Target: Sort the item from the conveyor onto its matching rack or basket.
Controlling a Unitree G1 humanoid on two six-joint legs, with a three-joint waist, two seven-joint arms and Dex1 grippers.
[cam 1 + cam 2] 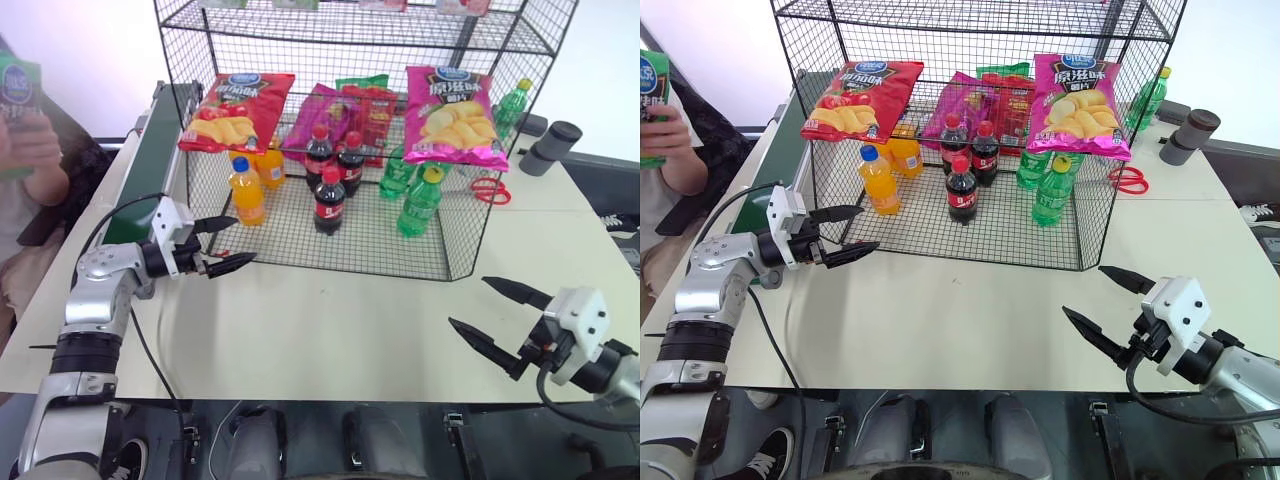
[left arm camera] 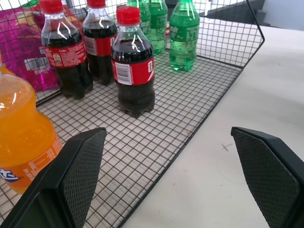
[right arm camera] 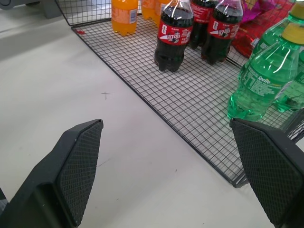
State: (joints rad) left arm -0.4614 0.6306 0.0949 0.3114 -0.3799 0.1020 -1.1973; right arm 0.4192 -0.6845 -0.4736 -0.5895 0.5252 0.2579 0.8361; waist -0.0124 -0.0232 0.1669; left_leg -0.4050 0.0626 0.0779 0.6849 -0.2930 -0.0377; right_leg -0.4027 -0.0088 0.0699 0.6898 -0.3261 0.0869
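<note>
left gripper (image 1: 222,243) wide open, empty, by the rack (image 1: 300,255) front | right gripper (image 1: 500,318) same, over the table (image 1: 330,330) | green crisp bag (image 1: 15,85) half cut off in a person's hand (image 1: 30,140) beside the conveyor (image 1: 150,150) | 3 colas, 2 hanging bags

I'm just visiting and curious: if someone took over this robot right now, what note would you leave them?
Both open and empty: left pincer by the rack front corner, right pincer over the table. The green crisp bag is in a person's hand left of the conveyor. Nothing sorted yet. To do: take the bag from the conveyor, set it in the rack.
</note>
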